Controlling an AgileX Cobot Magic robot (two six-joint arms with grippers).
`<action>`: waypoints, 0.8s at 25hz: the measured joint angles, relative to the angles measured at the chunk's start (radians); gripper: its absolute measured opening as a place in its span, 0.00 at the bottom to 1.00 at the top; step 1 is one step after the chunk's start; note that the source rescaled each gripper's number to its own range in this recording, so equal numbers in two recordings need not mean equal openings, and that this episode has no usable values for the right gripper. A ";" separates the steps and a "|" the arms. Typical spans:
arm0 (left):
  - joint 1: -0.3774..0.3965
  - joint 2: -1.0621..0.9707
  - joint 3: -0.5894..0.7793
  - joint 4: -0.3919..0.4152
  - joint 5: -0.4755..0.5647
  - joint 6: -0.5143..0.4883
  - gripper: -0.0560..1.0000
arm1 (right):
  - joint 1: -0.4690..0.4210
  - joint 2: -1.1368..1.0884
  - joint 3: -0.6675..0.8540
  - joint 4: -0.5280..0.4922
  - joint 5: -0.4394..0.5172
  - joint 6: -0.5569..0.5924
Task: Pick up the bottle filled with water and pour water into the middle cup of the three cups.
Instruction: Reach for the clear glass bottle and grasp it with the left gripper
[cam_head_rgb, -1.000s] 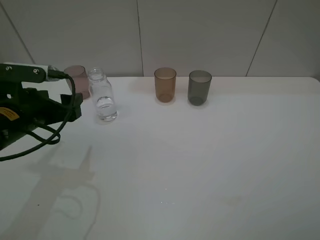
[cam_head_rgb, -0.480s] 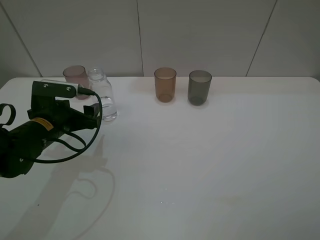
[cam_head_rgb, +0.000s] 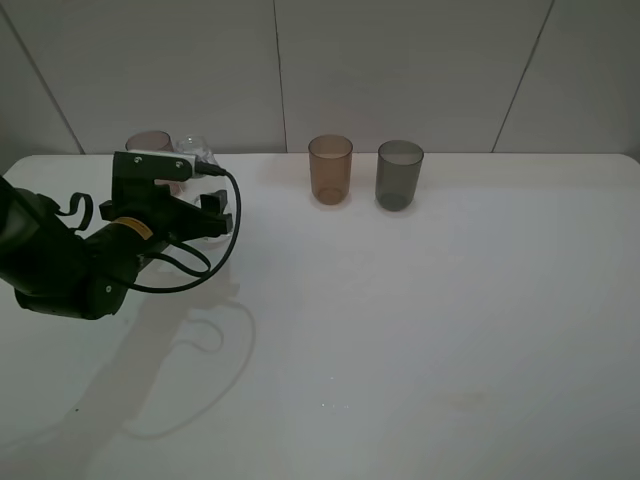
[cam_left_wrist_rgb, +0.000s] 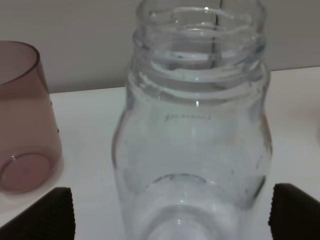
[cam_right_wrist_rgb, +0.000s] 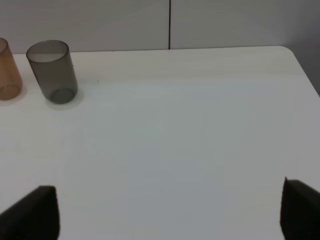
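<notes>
Table: white table (cam_head_rgb: 420, 320), set against a pale panelled wall.
Left hand: the left hand (cam_head_rgb: 208, 213) sits at the left of the exterior view, level with the bottle's lower body. Its fingers stand wide apart, one on each side of the bottle. The wrist view shows bare table between at least one finger and the glass, so the hand is not clamped on it.
Bottle: the clear bottle (cam_left_wrist_rgb: 195, 140) stands upright on the table at the upper left of the exterior view. It has no cap, a threaded neck, and water in its lower part. The hand covers its body in that view, and only the neck shows above it.
Pinkish-brown tumbler: the pinkish-brown tumbler (cam_head_rgb: 150, 143) is upright, just beside the bottle on its left, at the wall edge.
Amber-orange tumbler: the amber-orange tumbler (cam_head_rgb: 330, 170) is upright at upper centre, well apart from the bottle. It is the middle one of the three.
Dark grey tumbler: the dark grey tumbler (cam_head_rgb: 399, 175) is upright, just to the right of the amber one, not touching it.
Right hand: the right hand (cam_right_wrist_rgb: 167, 212) shows only in its own wrist view. Its fingers are apart, with bare table between them and nothing held.
</notes>
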 joint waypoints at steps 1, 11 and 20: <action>0.000 0.011 -0.016 0.001 0.000 0.001 1.00 | 0.000 0.000 0.000 0.000 0.000 0.000; 0.000 0.109 -0.142 0.002 0.000 0.001 1.00 | 0.000 0.000 0.000 0.000 0.000 0.000; 0.000 0.176 -0.209 0.002 -0.001 0.001 1.00 | 0.000 0.000 0.000 0.000 0.000 0.000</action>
